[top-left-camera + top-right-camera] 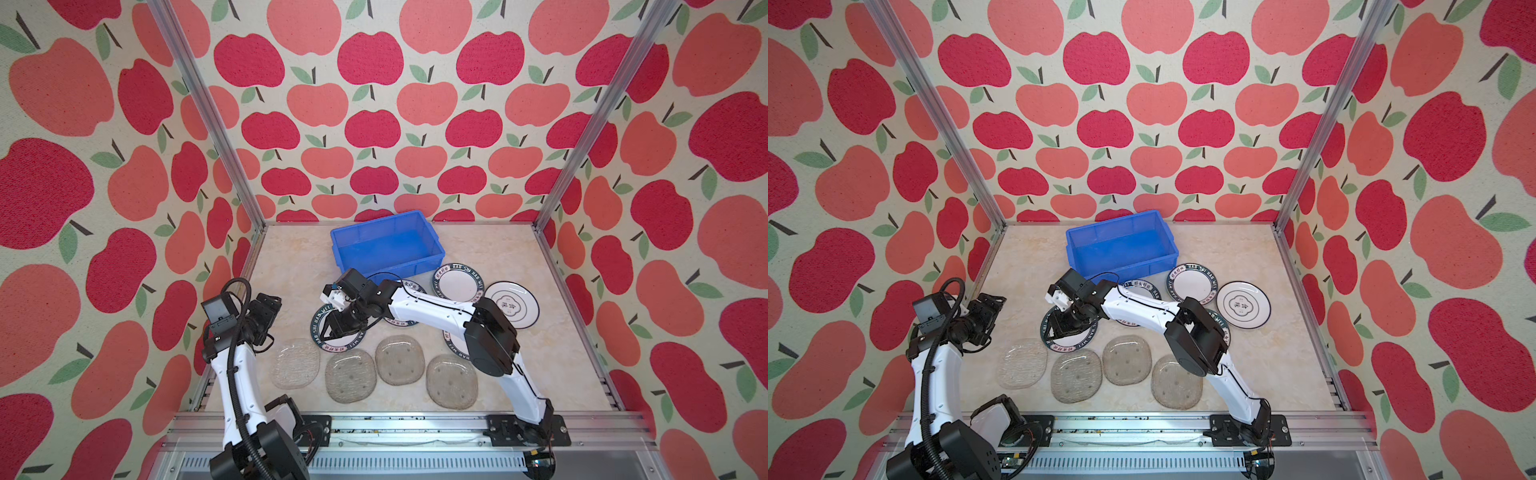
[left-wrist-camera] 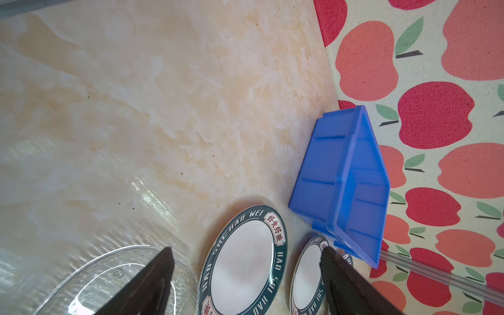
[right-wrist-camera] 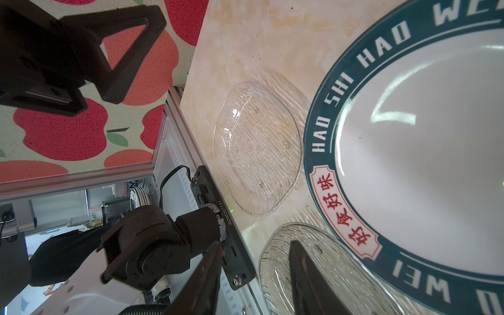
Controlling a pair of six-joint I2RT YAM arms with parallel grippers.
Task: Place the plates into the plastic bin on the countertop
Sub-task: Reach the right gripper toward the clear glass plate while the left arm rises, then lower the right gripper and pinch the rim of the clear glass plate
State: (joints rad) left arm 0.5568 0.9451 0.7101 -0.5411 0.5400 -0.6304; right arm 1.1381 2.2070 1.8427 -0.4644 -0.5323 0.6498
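Note:
The blue plastic bin [image 1: 386, 241] stands at the back of the countertop [image 1: 291, 266]. Several green-rimmed plates lie in front of it, one [image 1: 457, 282] beside an emblem plate [image 1: 512, 305]. Several glass plates [image 1: 350, 376] lie along the front. My right gripper [image 1: 337, 323] reaches across and hangs low over the leftmost green-rimmed plate [image 1: 320, 338]. In the right wrist view this gripper [image 3: 255, 245] has its jaws apart, that plate [image 3: 409, 152] lies beside one finger, and the rim of a glass plate shows between them. My left gripper [image 1: 268, 305] hovers open at the left, wide apart in its wrist view [image 2: 246, 251].
Apple-patterned walls close three sides. Aluminium posts stand in the back corners, and a frame rail [image 1: 415, 424] with both arm bases runs along the front. The right arm's elbow [image 1: 490, 336] covers part of two green-rimmed plates. Bare marble [image 1: 498, 253] lies right of the bin.

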